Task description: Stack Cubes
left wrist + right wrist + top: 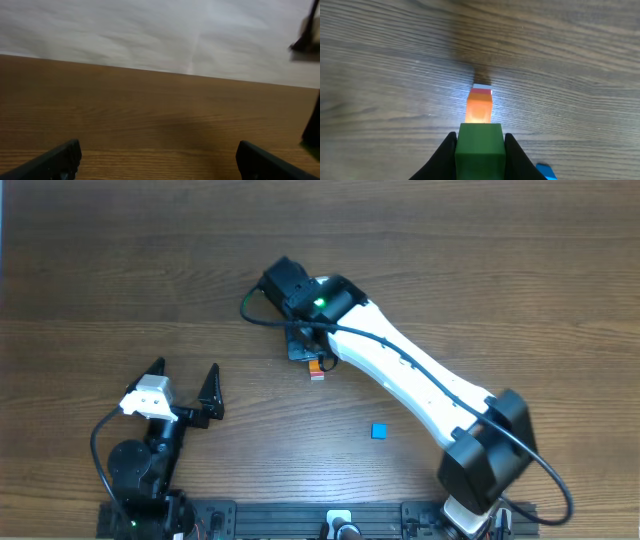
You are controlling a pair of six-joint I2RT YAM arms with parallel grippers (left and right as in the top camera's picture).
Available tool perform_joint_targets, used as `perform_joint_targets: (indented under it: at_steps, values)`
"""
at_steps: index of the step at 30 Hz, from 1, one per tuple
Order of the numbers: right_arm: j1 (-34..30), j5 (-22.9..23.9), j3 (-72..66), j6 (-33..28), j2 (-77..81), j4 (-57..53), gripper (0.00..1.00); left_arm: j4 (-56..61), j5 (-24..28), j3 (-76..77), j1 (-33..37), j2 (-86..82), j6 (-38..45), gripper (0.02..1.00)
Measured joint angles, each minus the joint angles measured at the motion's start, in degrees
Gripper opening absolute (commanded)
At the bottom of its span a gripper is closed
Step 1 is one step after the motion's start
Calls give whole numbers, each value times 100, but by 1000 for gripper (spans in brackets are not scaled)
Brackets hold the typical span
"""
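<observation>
My right gripper (480,162) is shut on a green cube (480,147), held just above a small stack on the table. The stack's top is an orange cube (480,108), with a red and white edge showing beneath it. From above, the stack (316,370) lies just below the right gripper (305,346), left of the white forearm. A blue cube (379,431) sits alone on the wood nearer the arm bases; its corner (547,173) peeks in beside the right finger. My left gripper (186,380) stands open and empty at the front left, fingers (55,162) wide apart.
The wooden table (120,270) spreads bare around the stack. The right arm's white forearm (420,385) crosses diagonally from the lower right toward the middle. A dark part of that arm (312,125) shows at the edge of the left wrist view.
</observation>
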Motion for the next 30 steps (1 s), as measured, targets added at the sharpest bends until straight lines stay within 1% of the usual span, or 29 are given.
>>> perform_joint_targets:
  at_steps: [10, 30]
  values:
    - [11, 11, -4, 284, 326, 2, 9, 0, 0, 0, 0, 0, 0, 1000]
    - [188, 68, -4, 546, 525, 0, 12, 0, 0, 0, 0, 0, 0, 1000]
